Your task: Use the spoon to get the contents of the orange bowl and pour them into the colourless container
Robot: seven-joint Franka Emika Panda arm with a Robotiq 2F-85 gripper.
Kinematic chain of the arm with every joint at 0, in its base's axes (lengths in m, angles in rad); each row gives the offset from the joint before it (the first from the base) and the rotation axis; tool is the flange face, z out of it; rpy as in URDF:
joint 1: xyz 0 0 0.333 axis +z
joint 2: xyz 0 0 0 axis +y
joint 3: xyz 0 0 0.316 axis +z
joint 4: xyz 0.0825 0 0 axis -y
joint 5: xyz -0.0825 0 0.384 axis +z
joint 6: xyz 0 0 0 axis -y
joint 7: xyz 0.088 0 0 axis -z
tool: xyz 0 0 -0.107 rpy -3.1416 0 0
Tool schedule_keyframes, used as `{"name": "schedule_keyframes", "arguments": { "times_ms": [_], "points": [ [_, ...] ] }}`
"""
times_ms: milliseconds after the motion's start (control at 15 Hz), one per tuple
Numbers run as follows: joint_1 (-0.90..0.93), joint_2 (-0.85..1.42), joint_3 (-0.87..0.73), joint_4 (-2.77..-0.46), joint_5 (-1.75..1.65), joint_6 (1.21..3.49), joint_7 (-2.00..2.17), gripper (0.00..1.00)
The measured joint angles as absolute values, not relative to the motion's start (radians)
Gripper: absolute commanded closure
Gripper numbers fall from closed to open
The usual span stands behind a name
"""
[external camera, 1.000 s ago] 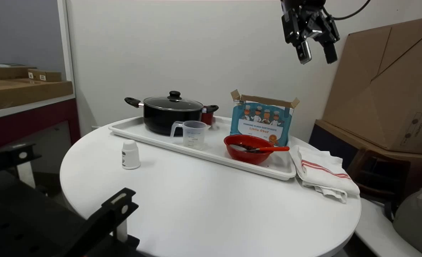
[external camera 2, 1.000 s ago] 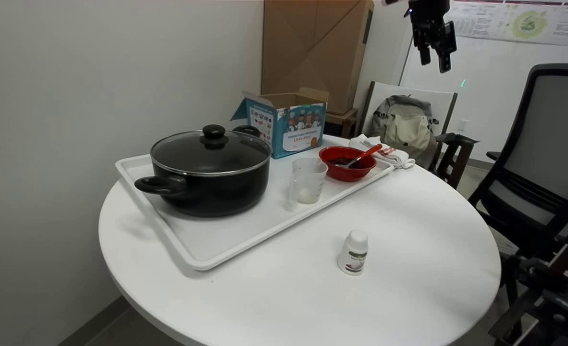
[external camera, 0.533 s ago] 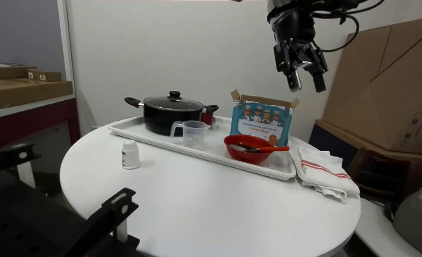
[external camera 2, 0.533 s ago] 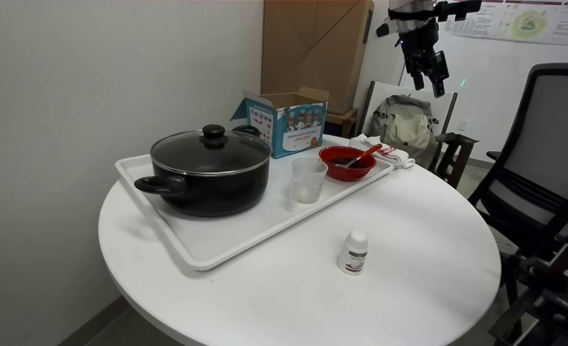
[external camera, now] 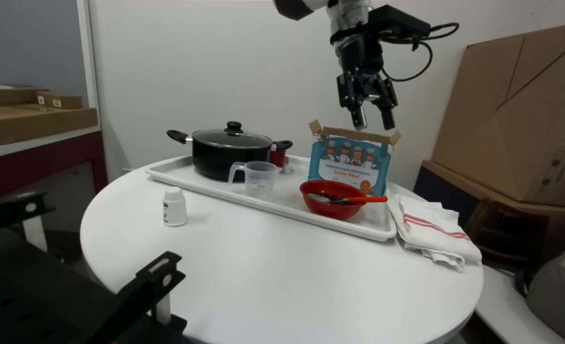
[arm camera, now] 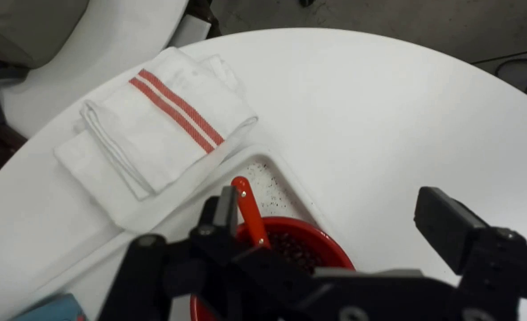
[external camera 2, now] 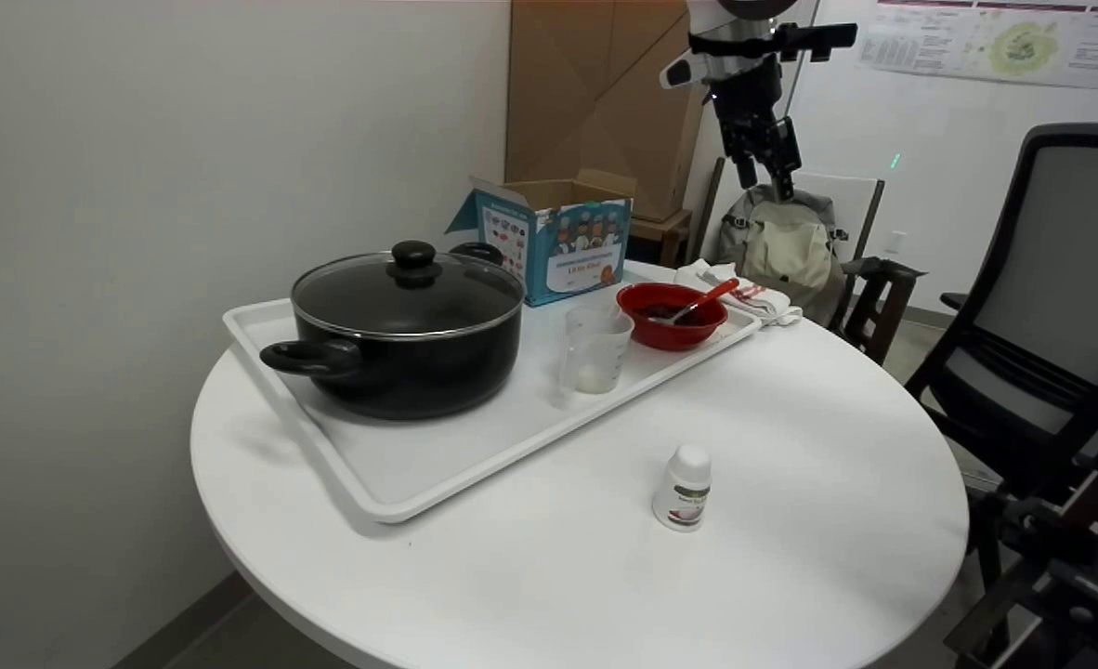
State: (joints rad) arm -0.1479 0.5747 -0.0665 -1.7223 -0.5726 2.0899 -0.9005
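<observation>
Though aloft, pincer (external camera: pixel 374 124) downturned and agape.

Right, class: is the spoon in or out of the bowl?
In: both exterior views show the spoon with its head inside the red bowl and handle jutting past the rim.

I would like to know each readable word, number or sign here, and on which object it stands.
"Little Chef": on the blue box; its other print is too blurred.
Clear measuring cup: markings too small to read.
White bottle: label too small.
Poster: text too small.
Large cardboard box: sideways print too blurred.
Small carton: labels too small.
</observation>
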Motion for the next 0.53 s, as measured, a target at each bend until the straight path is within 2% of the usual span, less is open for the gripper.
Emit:
{"name": "schedule_keyframes", "arguments": {
  "times_ms": [533],
  "points": [
    [-0.161,0.666,-0.081,-1.631,-0.572,2.09,-0.901,0.0]
  ]
}}
